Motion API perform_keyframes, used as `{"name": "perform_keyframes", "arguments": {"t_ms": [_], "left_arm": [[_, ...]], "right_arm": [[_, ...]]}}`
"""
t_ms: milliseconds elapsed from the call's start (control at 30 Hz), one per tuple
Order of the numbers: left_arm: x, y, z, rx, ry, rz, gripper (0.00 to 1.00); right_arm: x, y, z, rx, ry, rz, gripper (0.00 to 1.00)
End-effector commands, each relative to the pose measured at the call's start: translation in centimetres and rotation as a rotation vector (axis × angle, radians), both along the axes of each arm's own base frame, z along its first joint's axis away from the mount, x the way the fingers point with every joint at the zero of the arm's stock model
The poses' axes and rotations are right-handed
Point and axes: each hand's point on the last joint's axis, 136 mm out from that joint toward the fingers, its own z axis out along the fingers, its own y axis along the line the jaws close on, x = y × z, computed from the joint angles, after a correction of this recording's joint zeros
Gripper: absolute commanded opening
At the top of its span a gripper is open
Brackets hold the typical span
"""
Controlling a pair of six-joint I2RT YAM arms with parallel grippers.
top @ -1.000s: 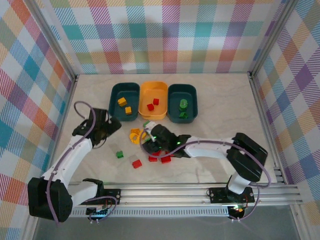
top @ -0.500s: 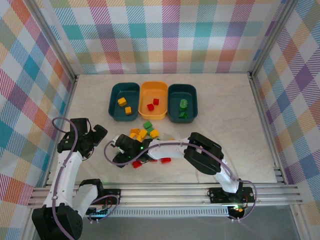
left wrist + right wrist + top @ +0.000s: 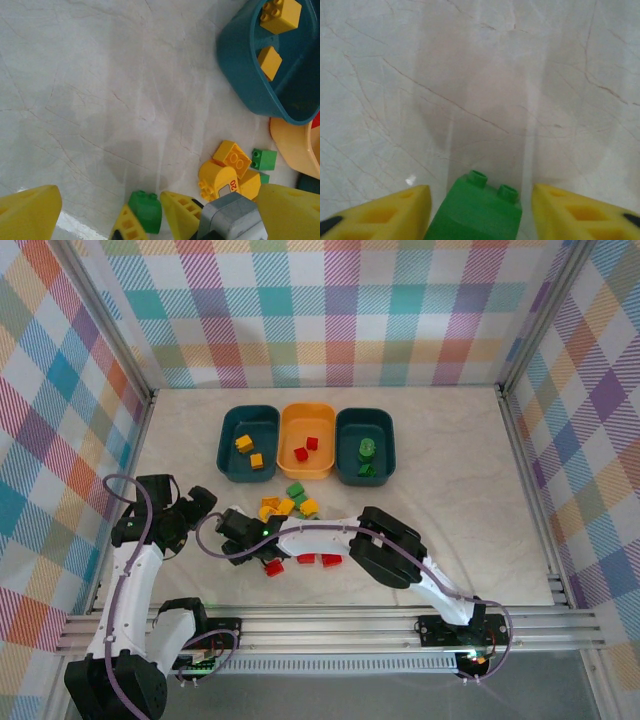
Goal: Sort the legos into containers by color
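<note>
A green lego (image 3: 475,215) lies on the table between the yellow fingers of my right gripper (image 3: 481,192). The left finger is at its side and a narrow gap shows on the right, so the gripper is open. From above, my right gripper (image 3: 232,543) reaches far left over that brick. My left gripper (image 3: 205,508) hangs close by, wide open and holding nothing. The left teal container (image 3: 248,443) holds yellow legos, the orange container (image 3: 307,440) red ones, and the right teal container (image 3: 365,445) green ones. Loose yellow and green legos (image 3: 285,506) and red legos (image 3: 305,560) lie mid-table.
My right arm (image 3: 390,545) stretches low across the near half of the table, over the red bricks. Plaid walls close in three sides. A metal rail (image 3: 350,625) runs along the near edge.
My right arm has swung left from the pile to the lone green brick and narrowed its jaws around it. My left arm has pulled back towards the left.
</note>
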Motion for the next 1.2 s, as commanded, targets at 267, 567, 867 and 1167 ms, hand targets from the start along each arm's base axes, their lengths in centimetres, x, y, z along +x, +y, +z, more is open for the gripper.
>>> {"name": "perform_keyframes", "arguments": {"t_ms": [267, 567, 867, 1167], "left_arm": [[-0.3, -0.6, -0.4, -0.039, -0.001, -0.025, 1.00], [0.8, -2.8, -0.9, -0.156, -0.040, -0.100, 1.00], [1.5, -5.6, -2.8, -0.302, -0.036, -0.206, 1.00], [1.1, -8.9, -4.6, -0.304, 0.001, -0.306, 0.99]], "right_arm": [[0.9, -2.5, 2.6, 0.027, -0.086, -0.079, 0.31], [4.8, -6.8, 12.7, 0.207, -0.197, -0.137, 0.31], [20.0, -21.0, 12.8, 0.196, -0.145, -0.483, 0.31], [26.6, -29.1, 8.5, 0.105, -0.007, -0.609, 0.33]]}}
